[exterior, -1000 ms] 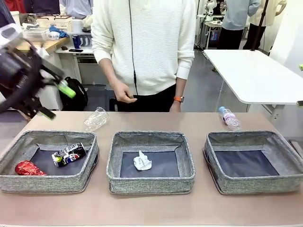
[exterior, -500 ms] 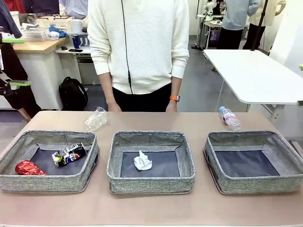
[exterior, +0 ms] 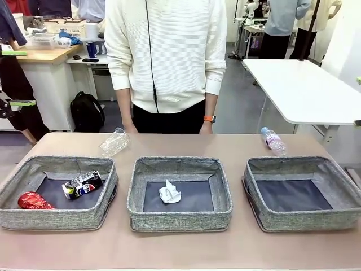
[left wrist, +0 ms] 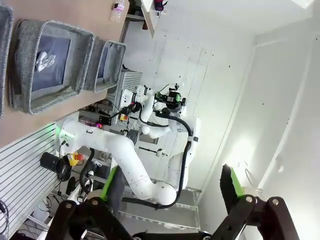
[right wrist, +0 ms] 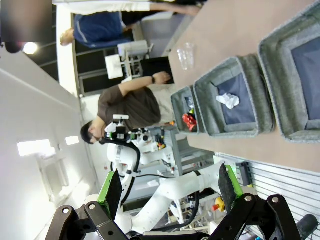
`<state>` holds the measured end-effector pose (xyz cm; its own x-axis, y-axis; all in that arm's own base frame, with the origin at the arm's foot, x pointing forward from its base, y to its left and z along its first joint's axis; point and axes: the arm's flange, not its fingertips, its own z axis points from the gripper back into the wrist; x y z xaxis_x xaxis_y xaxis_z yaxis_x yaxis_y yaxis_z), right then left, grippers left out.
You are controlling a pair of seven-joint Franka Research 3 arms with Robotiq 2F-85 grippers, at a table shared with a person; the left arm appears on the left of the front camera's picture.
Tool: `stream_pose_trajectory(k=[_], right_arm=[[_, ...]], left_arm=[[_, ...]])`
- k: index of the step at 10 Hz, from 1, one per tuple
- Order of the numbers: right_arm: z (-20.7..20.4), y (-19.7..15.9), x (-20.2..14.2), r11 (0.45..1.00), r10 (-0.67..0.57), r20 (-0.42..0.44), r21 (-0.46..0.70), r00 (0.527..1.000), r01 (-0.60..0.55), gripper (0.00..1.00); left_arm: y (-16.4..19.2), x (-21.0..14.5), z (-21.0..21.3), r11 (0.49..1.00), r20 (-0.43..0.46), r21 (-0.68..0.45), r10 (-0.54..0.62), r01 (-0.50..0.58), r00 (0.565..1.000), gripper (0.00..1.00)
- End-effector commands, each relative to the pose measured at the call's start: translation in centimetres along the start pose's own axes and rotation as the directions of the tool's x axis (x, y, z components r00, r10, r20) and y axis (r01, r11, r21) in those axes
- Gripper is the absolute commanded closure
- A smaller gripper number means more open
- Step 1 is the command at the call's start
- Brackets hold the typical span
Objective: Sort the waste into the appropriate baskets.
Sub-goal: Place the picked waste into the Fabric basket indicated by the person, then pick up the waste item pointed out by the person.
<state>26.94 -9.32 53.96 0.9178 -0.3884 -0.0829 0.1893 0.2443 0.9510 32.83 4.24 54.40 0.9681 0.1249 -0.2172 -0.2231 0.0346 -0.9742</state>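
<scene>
- The left arm's black two-finger gripper (exterior: 17, 78) hung large over the far left corner of the brown table (exterior: 180, 144) a second ago. It has since pulled out to the left, and just its two green-padded fingertips (exterior: 22, 103) now show at the left edge, spread apart.
- The person in the white knitted sweater (exterior: 166, 51) has lowered the left-side forearm (exterior: 124, 106) that was bent at the waist, and has shifted slightly left.

Left basket (exterior: 56, 217) holds a crushed red can (exterior: 34, 200) and a dark can (exterior: 82, 184); middle basket (exterior: 180, 217), a white paper ball (exterior: 169, 192). Clear container (exterior: 115, 141) lies upper left, bottle (exterior: 273, 140) above right basket (exterior: 304, 217).
</scene>
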Motion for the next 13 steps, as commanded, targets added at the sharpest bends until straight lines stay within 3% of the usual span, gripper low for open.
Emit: stream_pose_trajectory(k=[1,13], right_arm=[[-0.25,-0.20,-0.42,1.000,-0.004,0.011,0.004,1.000,0.004,0.00],[-0.25,-0.20,-0.42,1.000,-0.004,0.011,0.004,1.000,0.004,0.00]], left_arm=[[-0.14,-0.02,-0.02,0.999,-0.009,-0.024,-0.026,0.026,1.000,0.00],[-0.14,-0.02,-0.02,0.999,-0.009,-0.024,-0.026,0.026,1.000,0.00]])
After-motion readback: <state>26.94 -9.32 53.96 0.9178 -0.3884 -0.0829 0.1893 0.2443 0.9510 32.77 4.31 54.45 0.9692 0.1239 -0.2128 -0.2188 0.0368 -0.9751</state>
